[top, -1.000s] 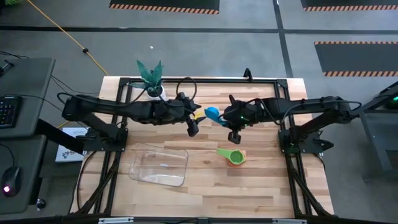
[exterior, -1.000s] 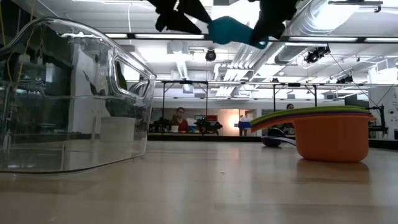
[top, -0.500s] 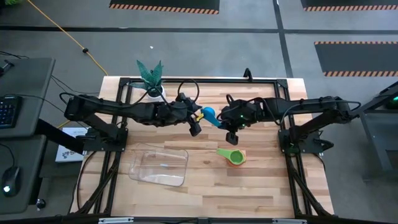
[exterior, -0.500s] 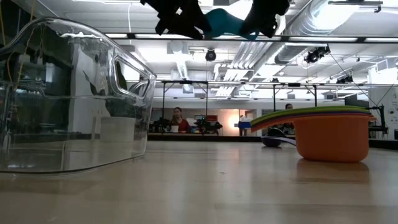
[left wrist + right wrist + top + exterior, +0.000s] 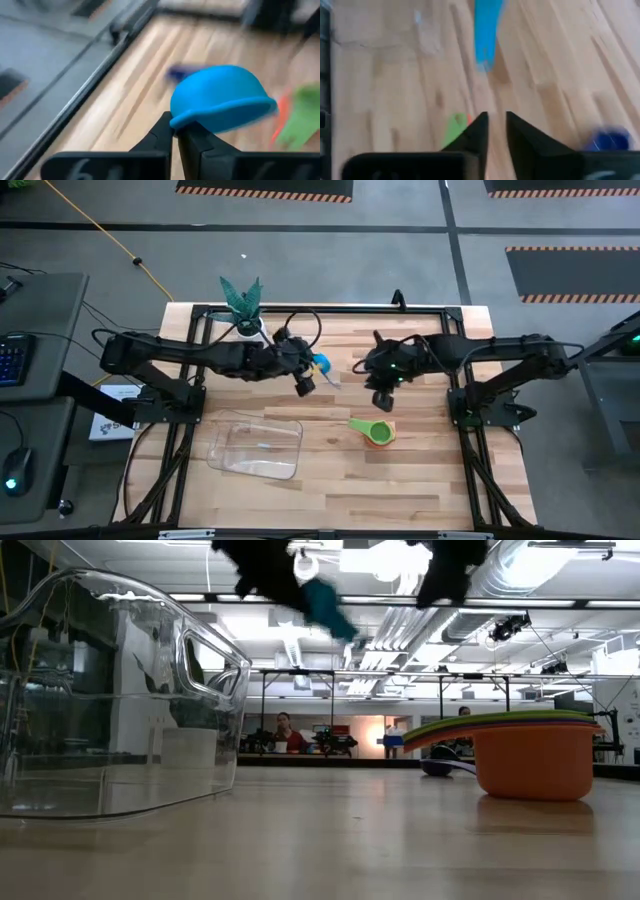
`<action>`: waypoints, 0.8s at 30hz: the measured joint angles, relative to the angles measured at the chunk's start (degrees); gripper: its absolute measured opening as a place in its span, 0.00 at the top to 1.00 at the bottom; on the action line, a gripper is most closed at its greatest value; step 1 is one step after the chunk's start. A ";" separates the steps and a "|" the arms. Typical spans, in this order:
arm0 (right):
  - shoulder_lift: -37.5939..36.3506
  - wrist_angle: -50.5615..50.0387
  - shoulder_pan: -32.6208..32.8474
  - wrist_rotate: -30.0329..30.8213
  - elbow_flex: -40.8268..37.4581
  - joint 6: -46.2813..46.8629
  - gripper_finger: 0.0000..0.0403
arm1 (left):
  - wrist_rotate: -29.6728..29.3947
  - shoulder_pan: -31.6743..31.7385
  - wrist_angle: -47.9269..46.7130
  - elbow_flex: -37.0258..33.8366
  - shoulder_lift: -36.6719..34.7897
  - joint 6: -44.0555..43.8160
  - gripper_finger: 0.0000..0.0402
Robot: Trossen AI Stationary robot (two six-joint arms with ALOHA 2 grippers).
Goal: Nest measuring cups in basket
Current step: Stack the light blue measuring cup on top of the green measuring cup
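Light blue cup held aloft, mid-worktop toward the far edge.
My left gripper (image 5: 175, 134) pinches the rim of the glossy, dome-shaped light blue measuring cup (image 5: 220, 102); my right gripper (image 5: 495, 131) hangs empty, fingers parted.

The basket (image 5: 256, 446) stands alone on the desk (image 5: 420, 480), with open board on every side and nothing in it or above its rim. To its right, well apart, sits the stack of measuring cups (image 5: 375, 431). The left gripper (image 5: 306, 382), clamping the light blue cup (image 5: 322, 364), and the right gripper (image 5: 382, 400) both hang behind the basket, clear of it.
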 joint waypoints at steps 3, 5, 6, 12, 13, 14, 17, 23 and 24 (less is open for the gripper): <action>-1.76 -3.80 -0.30 1.85 0.24 1.29 0.73 | -3.34 0.20 -3.91 -0.09 -1.39 0.42 0.99; -3.64 -9.61 -0.31 4.39 0.06 1.59 0.65 | -5.00 0.49 -7.71 -0.25 -4.11 -1.27 0.99; -4.56 -10.90 -0.31 5.30 0.02 1.92 0.61 | -5.24 0.89 -8.11 -1.23 -5.76 -2.58 0.99; -16.04 -2.78 1.03 6.56 -12.94 12.17 0.44 | -4.66 2.15 6.97 -14.16 -18.19 -13.74 1.00; -18.33 1.85 1.65 7.13 -16.74 14.65 0.43 | -4.37 2.18 11.99 -16.86 -20.16 -16.58 1.00; -20.41 8.25 2.29 7.83 -20.63 16.98 0.42 | -3.77 2.22 16.77 -20.13 -22.27 -19.62 1.00; -24.22 33.82 3.96 9.25 -32.86 22.97 0.40 | -2.36 2.25 36.69 -28.52 -24.39 -29.45 1.00; -17.23 88.10 4.50 19.91 -47.36 19.76 0.40 | -3.09 2.21 63.09 -36.34 -17.88 -47.16 1.00; -15.32 92.68 4.37 22.42 -47.57 17.76 0.40 | -3.11 2.23 65.65 -36.13 -15.81 -49.35 1.00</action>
